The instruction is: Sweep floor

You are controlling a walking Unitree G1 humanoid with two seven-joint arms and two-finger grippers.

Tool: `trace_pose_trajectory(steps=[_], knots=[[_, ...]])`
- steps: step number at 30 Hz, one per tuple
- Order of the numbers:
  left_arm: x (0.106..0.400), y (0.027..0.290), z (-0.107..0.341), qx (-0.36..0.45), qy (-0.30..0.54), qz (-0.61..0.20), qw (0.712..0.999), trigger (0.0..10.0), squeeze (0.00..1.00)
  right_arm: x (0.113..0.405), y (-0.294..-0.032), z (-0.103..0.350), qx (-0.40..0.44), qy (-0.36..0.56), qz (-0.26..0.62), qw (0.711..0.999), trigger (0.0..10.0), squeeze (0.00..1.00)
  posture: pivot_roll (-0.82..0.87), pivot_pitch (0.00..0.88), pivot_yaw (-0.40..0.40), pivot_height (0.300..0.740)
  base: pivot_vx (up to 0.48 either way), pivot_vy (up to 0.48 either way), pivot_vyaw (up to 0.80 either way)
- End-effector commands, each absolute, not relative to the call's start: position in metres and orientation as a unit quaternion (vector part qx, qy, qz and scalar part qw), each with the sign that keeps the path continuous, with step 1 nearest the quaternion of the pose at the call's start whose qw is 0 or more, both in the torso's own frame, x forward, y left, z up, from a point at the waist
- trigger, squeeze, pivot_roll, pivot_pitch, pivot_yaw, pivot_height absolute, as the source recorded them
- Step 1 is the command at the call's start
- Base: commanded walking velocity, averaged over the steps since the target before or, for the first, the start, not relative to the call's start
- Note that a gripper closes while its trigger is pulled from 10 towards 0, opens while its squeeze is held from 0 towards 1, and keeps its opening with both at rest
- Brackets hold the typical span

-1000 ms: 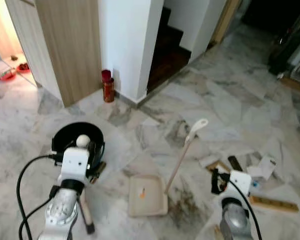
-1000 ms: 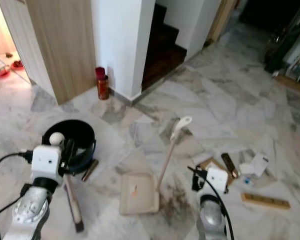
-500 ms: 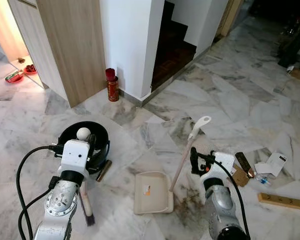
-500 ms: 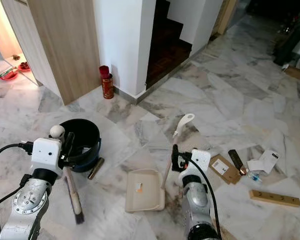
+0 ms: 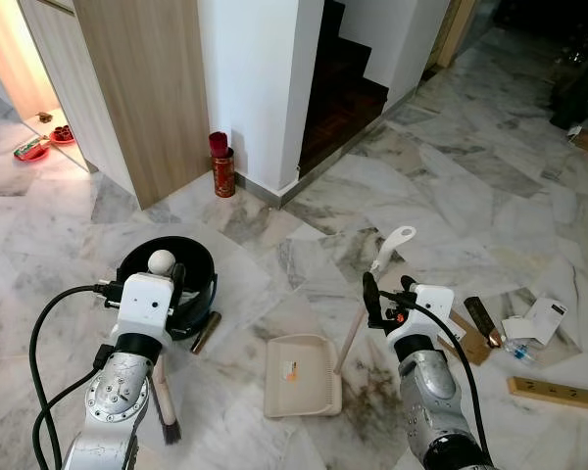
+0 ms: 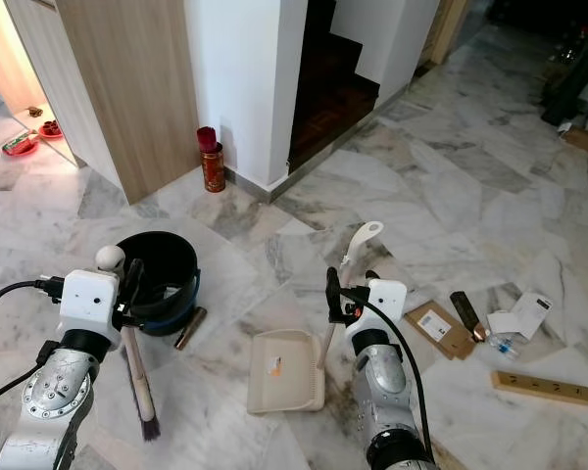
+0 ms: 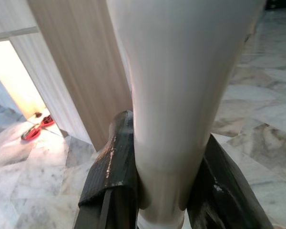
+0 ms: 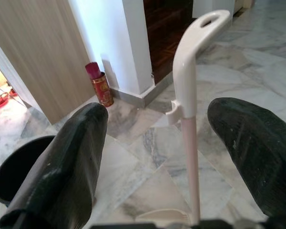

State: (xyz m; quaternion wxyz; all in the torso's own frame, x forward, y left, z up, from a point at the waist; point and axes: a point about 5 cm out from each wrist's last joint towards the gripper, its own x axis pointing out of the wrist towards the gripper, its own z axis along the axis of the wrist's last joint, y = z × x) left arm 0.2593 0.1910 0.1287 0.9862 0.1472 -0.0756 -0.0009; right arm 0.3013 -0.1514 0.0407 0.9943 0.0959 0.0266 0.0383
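Left eye view: a marble floor (image 5: pixel 470 196) is seen from above; the left gripper (image 5: pixel 171 284) is clamped on the pale handle of a brush (image 5: pixel 163 392), whose dark bristles rest on the floor near a black bucket (image 5: pixel 167 269); the right gripper (image 5: pixel 387 294) is held with its fingers spread short of the upright handle of a cream dustpan (image 5: pixel 302 374), whose tray lies flat on the floor between the two arms; for a good grasp, the handle should be centred between the fingers before they are closed, and the tray kept flat so that its lip stays on the floor; scraps of cardboard and paper (image 5: pixel 534 318) are scattered on the floor to the right, well apart from the pan; the lower arms are cut off by the picture's edge.

Right eye view: the same scene is shown; a small orange speck lies in the tray; a red canister (image 6: pixel 211 162) stands by the white wall; what the small litter pieces are cannot be made out.

Left wrist view: the brush handle is pinched between the two black fingers (image 7: pixel 112 167); the bristles are hidden.

Right wrist view: the dustpan handle stands ahead of the spread fingers (image 8: pixel 76 162), touching neither; the tray is mostly cut off.
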Motion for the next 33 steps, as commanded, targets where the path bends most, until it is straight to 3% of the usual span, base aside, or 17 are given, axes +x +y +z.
trace_pose_trajectory(steps=[1, 16, 21, 23, 33], knots=[[0.264, 0.189, 0.135, 0.148, -0.091, 0.005, 0.985, 10.0, 0.00, 0.304, -0.158, 0.046, 0.088, 0.021, 0.039, 0.995, 10.0, 0.00, 0.15, 0.085, -0.092, 0.740, 0.000, 0.000, 0.00], [0.267, 0.193, 0.138, 0.137, -0.104, 0.021, 0.985, 10.0, 0.00, 0.307, -0.160, 0.054, 0.087, 0.007, 0.038, 0.995, 10.0, 0.00, 0.13, 0.092, -0.098, 0.740, 0.000, 0.000, 0.00], [0.266, 0.190, 0.144, 0.133, -0.119, 0.017, 0.984, 10.0, 0.00, 0.317, -0.166, 0.099, 0.100, -0.104, 0.019, 0.989, 10.0, 0.00, 0.13, 0.081, -0.093, 0.740, 0.000, 0.000, 0.00], [0.267, 0.189, 0.146, 0.132, -0.126, 0.015, 0.983, 10.0, 0.00, 0.324, -0.165, 0.136, 0.098, -0.177, 0.027, 0.979, 10.0, 0.00, 0.13, 0.075, -0.094, 0.740, 0.000, 0.000, 0.00], [0.268, 0.188, 0.147, 0.130, -0.133, 0.017, 0.982, 10.0, 0.00, 0.326, -0.159, 0.165, 0.099, -0.210, 0.034, 0.972, 10.0, 0.00, 0.13, 0.072, -0.099, 0.740, 0.025, 0.000, 0.00]])
